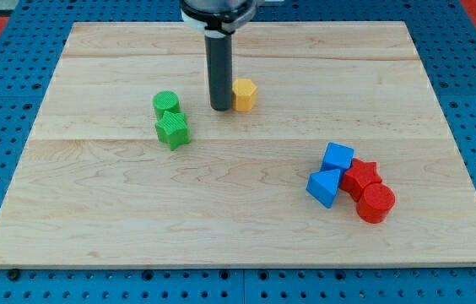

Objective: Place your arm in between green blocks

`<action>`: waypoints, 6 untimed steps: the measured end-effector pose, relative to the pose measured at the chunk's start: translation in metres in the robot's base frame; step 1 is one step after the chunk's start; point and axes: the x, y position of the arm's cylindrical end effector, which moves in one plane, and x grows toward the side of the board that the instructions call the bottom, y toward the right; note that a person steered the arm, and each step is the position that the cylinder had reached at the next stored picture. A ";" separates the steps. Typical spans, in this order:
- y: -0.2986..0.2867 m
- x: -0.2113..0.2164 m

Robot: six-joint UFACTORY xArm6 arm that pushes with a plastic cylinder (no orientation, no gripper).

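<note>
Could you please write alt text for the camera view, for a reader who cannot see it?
My tip rests on a wooden board beside a yellow block, right of a touching green cylinder and green star. Two blue blocks and two red blocks cluster lower right.

Bright, even light falls from above on the pale wooden tabletop [246, 219]. Shadows are short and soft, hugging the base of each block and of my tip [220, 108]. No glare shows on the wood. Focus is sharp throughout, with slight perspective narrowing toward the view's top.
</note>
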 end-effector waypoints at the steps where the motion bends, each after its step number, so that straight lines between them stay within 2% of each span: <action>1: -0.011 -0.002; 3: -0.012 0.042; 5: -0.024 0.024; 6: -0.066 0.032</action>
